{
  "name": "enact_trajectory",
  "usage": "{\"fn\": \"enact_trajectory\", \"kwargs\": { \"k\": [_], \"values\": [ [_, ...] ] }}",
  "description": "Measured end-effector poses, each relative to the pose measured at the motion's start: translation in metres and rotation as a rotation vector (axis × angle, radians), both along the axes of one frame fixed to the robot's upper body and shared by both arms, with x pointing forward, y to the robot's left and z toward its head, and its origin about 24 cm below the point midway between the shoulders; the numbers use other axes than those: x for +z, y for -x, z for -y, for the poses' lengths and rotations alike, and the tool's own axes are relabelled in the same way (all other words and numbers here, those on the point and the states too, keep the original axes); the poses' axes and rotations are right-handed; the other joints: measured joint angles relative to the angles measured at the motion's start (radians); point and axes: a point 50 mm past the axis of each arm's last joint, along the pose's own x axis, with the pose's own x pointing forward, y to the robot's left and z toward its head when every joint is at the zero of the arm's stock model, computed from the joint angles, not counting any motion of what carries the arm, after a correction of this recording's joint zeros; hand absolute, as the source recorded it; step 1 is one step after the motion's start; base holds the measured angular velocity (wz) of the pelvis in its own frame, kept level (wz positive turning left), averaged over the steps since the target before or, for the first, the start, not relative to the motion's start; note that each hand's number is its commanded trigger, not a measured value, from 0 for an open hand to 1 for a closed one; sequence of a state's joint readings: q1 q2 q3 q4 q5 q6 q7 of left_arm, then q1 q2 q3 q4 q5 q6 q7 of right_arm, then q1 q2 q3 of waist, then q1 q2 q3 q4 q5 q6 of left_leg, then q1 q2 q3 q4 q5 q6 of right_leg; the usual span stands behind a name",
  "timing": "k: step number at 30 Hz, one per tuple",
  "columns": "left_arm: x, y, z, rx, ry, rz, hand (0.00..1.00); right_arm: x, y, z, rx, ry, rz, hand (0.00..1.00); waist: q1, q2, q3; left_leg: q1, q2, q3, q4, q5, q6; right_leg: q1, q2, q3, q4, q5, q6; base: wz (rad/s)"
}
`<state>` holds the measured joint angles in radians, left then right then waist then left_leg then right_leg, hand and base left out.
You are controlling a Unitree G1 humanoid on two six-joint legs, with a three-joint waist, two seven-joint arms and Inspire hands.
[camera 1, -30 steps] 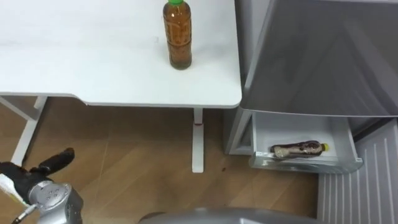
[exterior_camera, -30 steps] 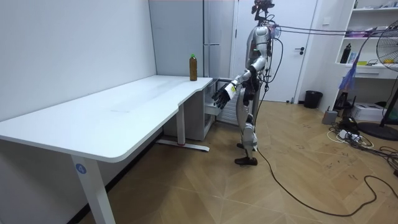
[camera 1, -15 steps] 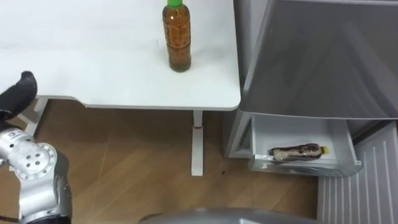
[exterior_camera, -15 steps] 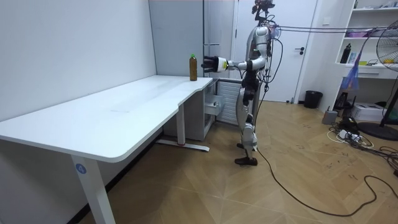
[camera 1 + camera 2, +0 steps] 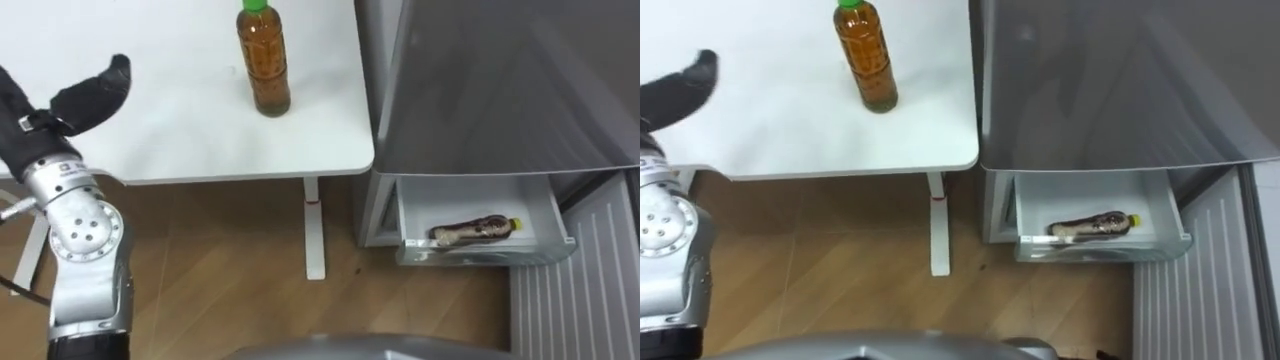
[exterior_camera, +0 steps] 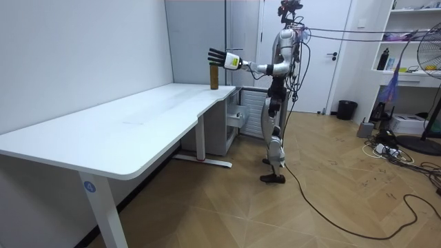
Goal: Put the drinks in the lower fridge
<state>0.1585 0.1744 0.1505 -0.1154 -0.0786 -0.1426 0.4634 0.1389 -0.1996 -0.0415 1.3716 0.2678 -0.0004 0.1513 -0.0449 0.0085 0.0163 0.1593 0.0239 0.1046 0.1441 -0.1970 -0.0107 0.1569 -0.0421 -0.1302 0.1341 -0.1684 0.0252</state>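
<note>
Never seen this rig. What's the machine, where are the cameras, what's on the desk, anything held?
A two-legged humanoid robot with two arms and five-fingered hands. Two pictures come from a stereo camera on its head, looking down; the third from a camera standing in the room. The robot stands at the end of a white desk, beside a grey fridge. A green-capped bottle of brown drink stands on the desk. The fridge's lower drawer is open; a second bottle lies in it. The left hand is stretched out over the desk, open, holding nothing.
</note>
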Motion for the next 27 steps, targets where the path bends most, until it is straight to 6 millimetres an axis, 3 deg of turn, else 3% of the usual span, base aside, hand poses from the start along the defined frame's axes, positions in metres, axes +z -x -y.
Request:
{"fn": "enact_trajectory", "kwargs": {
  "k": [6, 15, 23, 27],
  "values": [
    [-0.011, -0.009, 0.006, -0.107, 0.060, -0.078, 0.00, -0.001, -0.006, -0.002, -0.003, -0.005, 0.005, 0.00, -0.004, -0.007, -0.0012, 0.005, 0.000, 0.002, 0.000, 0.000, 0.000, -0.002, 0.001, 0.011, 0.000, 0.000, 0.000, -0.06],
    [-0.007, -0.026, 0.018, -0.210, 0.068, -0.099, 0.00, -0.001, -0.010, -0.002, -0.039, -0.014, 0.011, 0.00, -0.019, 0.000, -0.0066, 0.011, 0.006, 0.005, 0.004, -0.009, -0.002, 0.001, 0.008, 0.023, 0.004, 0.001, -0.002, -0.02],
    [-0.017, -0.029, 0.018, -0.236, 0.118, -0.147, 0.00, 0.000, 0.001, 0.001, -0.103, 0.007, -0.010, 0.00, -0.040, 0.021, -0.0031, 0.035, 0.015, 0.004, 0.003, -0.014, -0.007, 0.013, 0.018, 0.041, 0.011, 0.001, -0.003, -0.07],
    [-0.017, -0.030, 0.018, -0.244, 0.117, -0.150, 0.00, 0.000, 0.006, 0.001, -0.095, 0.017, -0.045, 0.00, -0.064, 0.016, -0.0015, 0.042, 0.014, 0.005, 0.003, -0.015, -0.007, 0.018, 0.017, 0.045, 0.018, -0.007, -0.009, 0.00]
  ]
}}
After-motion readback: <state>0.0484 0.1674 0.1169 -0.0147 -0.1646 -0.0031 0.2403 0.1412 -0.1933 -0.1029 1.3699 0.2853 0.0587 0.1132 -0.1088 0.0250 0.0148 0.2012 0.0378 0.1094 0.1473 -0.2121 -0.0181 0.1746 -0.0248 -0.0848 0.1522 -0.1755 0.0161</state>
